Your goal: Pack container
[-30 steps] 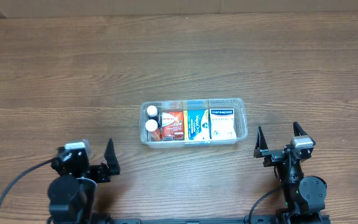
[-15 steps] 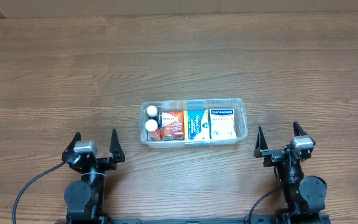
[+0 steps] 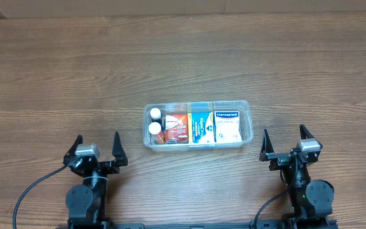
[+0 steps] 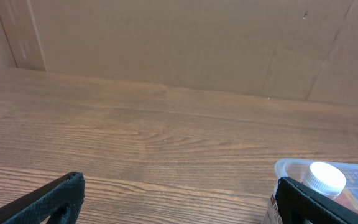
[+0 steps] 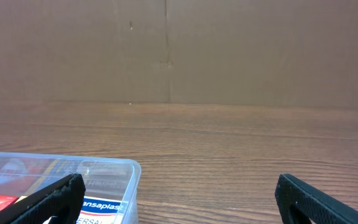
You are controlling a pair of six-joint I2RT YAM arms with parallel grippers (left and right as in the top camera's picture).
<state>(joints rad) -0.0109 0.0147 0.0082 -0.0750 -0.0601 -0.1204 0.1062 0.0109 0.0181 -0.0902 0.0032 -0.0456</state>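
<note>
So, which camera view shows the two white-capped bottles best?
Overhead: both bottles show whole at the container's left end. Left wrist catches only their caps; right wrist shows none.

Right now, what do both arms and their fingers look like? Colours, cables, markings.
The left arm and right arm are matte black with round joint housings. Each ends in two thin, tapered black fingers with a small light-grey block between them at the wrist. A black cable loops off each base. No markings are readable.
</note>
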